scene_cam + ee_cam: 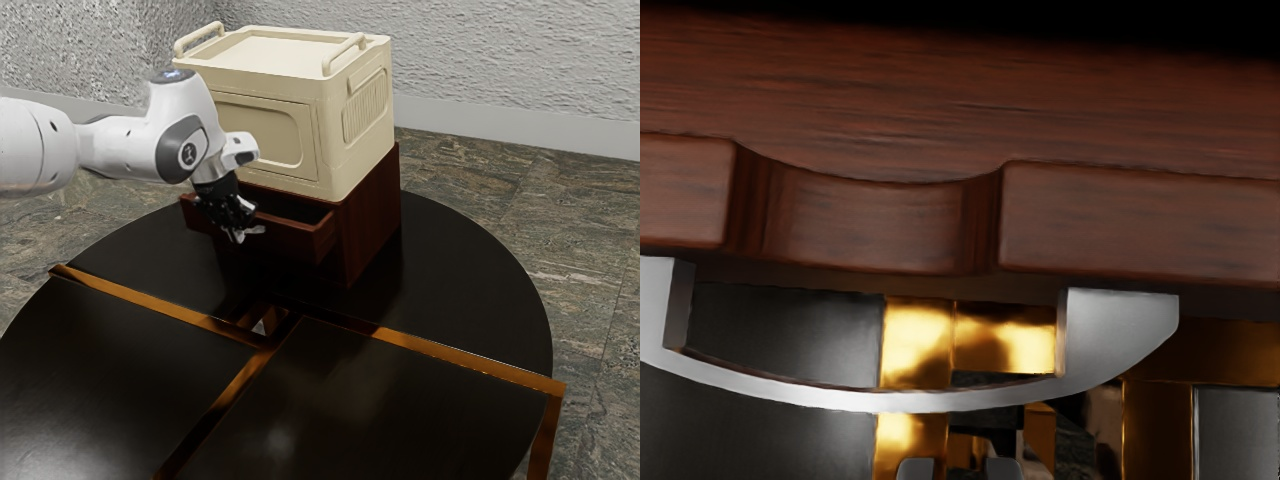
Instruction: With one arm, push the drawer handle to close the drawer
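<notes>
End effector pointing down, near handle of open drawer, arm bent above, cannot tell grip width

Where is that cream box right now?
In the exterior view's upper middle, the box sits on the wooden cabinet, above its open drawer, to the exterior view's right of the arm.
</notes>
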Robot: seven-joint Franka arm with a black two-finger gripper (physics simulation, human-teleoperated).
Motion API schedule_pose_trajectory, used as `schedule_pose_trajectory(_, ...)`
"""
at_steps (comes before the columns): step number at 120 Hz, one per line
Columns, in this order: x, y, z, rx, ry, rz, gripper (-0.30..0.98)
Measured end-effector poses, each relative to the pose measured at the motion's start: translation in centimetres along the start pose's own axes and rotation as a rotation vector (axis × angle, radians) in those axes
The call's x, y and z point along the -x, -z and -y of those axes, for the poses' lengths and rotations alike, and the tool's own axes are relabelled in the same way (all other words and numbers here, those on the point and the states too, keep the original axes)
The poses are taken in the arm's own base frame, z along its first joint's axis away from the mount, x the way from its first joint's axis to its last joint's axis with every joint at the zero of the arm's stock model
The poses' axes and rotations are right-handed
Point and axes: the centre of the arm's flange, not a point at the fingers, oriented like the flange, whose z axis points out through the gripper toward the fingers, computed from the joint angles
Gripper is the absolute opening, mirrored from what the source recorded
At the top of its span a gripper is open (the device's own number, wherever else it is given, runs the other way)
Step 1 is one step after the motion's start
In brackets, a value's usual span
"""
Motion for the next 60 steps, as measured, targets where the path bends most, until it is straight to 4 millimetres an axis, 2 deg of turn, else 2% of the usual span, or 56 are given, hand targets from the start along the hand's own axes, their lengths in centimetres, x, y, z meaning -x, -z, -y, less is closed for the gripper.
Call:
schedule_pose_trajectory(33,-1.8,-0.5,-0.8,0.025,-0.023,-0.065,-0.03)
schedule_pose_trajectory(49,-2.7,-0.6,0.5,0.032,-0.018,-0.096,-0.01)
schedule_pose_trajectory(60,-3.4,-0.6,0.6,0.033,-0.029,-0.114,-0.01)
